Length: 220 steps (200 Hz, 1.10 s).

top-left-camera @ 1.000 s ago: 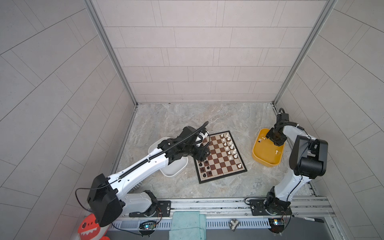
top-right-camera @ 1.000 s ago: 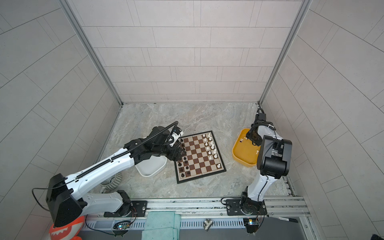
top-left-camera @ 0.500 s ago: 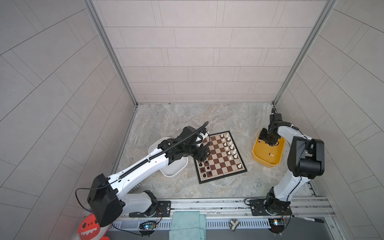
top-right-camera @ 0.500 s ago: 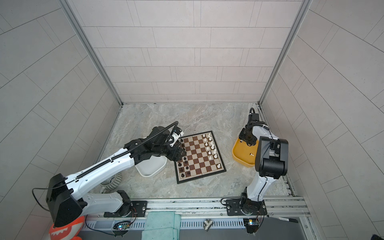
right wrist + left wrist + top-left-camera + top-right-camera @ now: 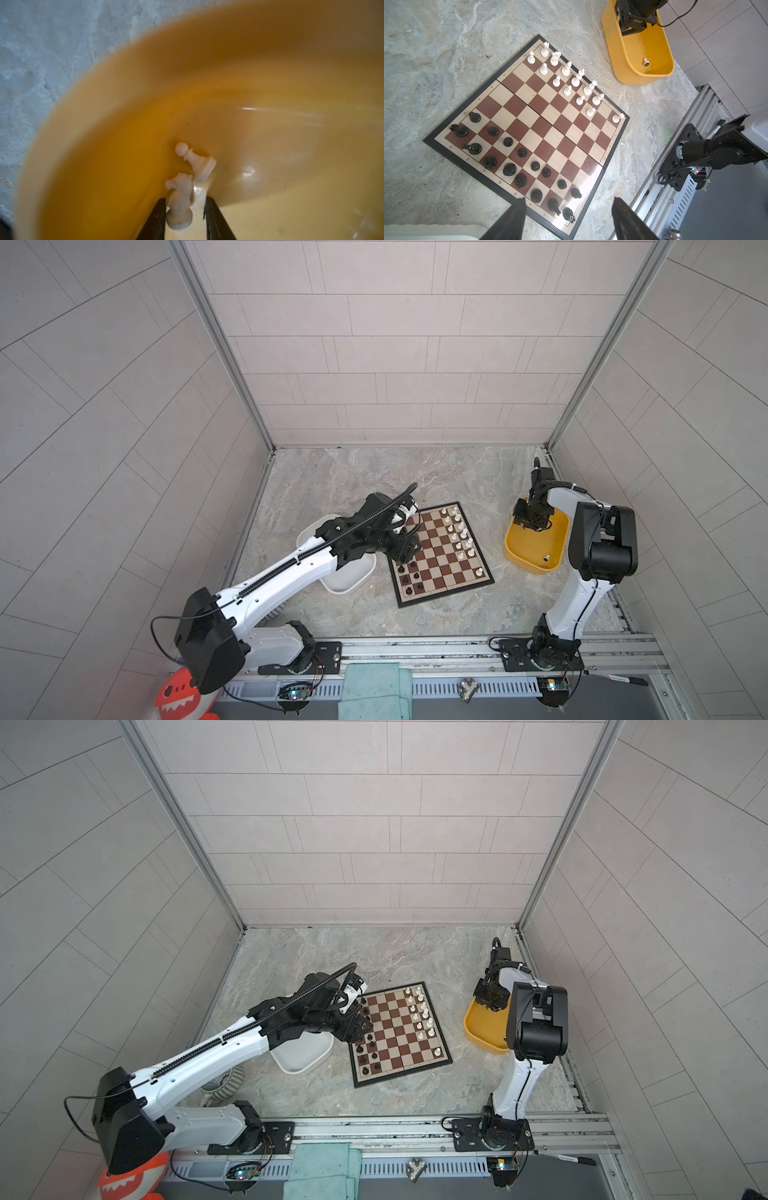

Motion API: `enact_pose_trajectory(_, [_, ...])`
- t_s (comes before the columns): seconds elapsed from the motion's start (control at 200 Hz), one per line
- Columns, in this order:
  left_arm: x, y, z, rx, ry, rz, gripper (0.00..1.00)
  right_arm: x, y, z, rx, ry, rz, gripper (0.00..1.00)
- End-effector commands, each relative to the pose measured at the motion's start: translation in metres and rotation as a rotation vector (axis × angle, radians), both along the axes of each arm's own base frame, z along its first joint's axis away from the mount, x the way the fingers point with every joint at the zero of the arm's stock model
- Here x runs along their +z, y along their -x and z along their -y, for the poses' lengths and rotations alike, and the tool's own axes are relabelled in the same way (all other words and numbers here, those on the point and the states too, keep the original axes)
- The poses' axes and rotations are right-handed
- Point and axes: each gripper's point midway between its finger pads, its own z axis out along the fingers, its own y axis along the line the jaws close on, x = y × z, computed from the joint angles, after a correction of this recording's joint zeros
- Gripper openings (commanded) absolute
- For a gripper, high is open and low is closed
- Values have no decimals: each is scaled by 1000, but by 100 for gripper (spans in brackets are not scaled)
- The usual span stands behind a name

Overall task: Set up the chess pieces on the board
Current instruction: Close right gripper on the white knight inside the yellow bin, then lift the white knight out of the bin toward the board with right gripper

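Right gripper (image 5: 185,200) is straddling the white knight (image 5: 179,187) inside the yellow tub (image 5: 536,562) beside the board (image 5: 436,560), on its white side. Jaws are narrow, one finger touching, a gap at the other. It is probably going for the empty knight square. Left gripper (image 5: 568,199) is hovering wide and empty over the board's black rows. Marbled counter (image 5: 374,477) is carrying everything, with tiled walls enclosing it.

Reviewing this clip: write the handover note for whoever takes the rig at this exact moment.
Left gripper: open, empty, above the black end of the board.
Right gripper: down in the yellow tub, jaws open either side of a white knight, not yet clamped.
Done: all sixteen black pieces are set, and thirteen white pieces are placed.
Left: that knight, the pawn lying beside it, and a second pawn at the tub's other end. One back-row square and two pawn squares are free.
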Motion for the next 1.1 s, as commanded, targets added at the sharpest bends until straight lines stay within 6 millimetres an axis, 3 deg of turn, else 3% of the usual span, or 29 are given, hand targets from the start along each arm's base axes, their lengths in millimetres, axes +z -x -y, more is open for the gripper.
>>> enact_pose_trajectory(0.0, [3,-2,-3,10,3,16,72,-4,9,-6,43,14,-55,33])
enact_pose_trajectory(0.44, [6,-3,0,12,20,11,76,-9,11,-8,67,14,-69,18])
enact_pose_trajectory(0.54, [8,-4,0,25,29,12,84,-7,7,-9,64,11,-46,9])
enact_pose_trajectory(0.59, [10,-6,1,35,39,11,99,-3,4,-9,61,11,-29,9])
enact_pose_trajectory(0.61, [11,-6,0,44,45,9,100,-2,3,-9,61,11,-21,8])
enact_pose_trajectory(0.851, [32,-13,2,99,89,15,100,40,11,-6,30,50,81,3])
enact_pose_trajectory(1.021, [35,-30,10,138,93,-42,99,87,35,4,-28,142,187,0])
enact_pose_trajectory(1.096, [43,-35,20,130,141,-72,96,111,39,-3,2,151,269,0])
